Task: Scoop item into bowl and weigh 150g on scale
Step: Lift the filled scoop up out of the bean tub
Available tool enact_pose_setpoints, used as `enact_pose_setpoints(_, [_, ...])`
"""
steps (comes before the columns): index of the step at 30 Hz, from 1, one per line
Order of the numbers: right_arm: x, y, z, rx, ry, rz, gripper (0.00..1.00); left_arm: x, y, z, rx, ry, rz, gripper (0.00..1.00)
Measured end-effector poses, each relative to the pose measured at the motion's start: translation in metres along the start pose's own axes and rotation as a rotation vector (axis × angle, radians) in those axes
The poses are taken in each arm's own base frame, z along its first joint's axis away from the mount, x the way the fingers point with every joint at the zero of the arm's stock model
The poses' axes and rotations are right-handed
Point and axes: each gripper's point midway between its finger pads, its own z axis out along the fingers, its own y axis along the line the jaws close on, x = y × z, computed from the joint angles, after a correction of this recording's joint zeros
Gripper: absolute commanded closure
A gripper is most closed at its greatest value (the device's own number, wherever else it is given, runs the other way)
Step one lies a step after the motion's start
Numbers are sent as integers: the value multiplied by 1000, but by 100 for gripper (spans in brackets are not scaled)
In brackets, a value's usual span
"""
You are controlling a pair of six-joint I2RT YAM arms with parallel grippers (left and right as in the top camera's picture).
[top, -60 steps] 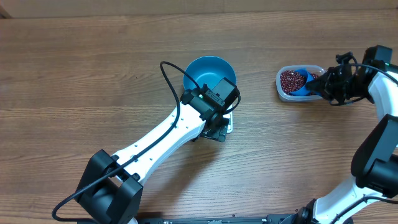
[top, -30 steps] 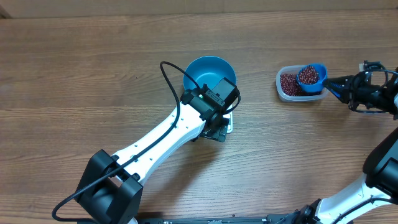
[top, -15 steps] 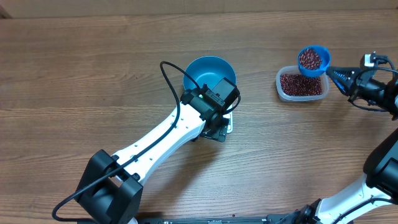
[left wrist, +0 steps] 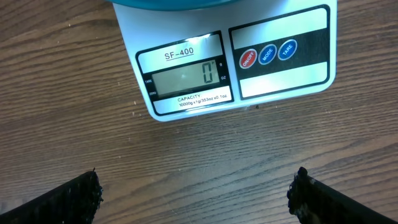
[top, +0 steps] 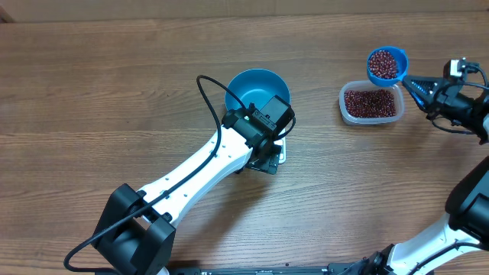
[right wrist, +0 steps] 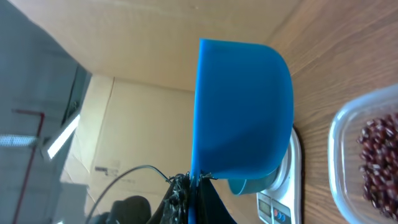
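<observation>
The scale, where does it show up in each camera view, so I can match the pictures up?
Overhead: centre, only a white corner of the scale showing beside the left arm.
Left wrist: across the top of the picture, display and buttons facing the camera.
Right wrist: bottom edge, right of centre, below the blue scoop.
Shared landmark: the blue bowl standing on it.
</observation>
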Motion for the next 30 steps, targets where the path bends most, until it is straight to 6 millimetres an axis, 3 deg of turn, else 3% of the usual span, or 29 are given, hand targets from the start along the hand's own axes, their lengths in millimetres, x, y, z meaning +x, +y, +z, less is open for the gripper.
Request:
enact_pose_setpoints(8, [18,8,53,-38,135,-95,96,0,0,0,0,0,0,1])
enact_pose_setpoints(15, [20,23,99,-78,234,-161,96,0,0,0,0,0,0,0])
enact_pose_setpoints(21, [21,56,145,-116,309,-246,96,0,0,0,0,-1,0,0])
enact_pose_setpoints(30, [41,99,186,-181,397,-292,96,0,1,0,-3,-1,0,0])
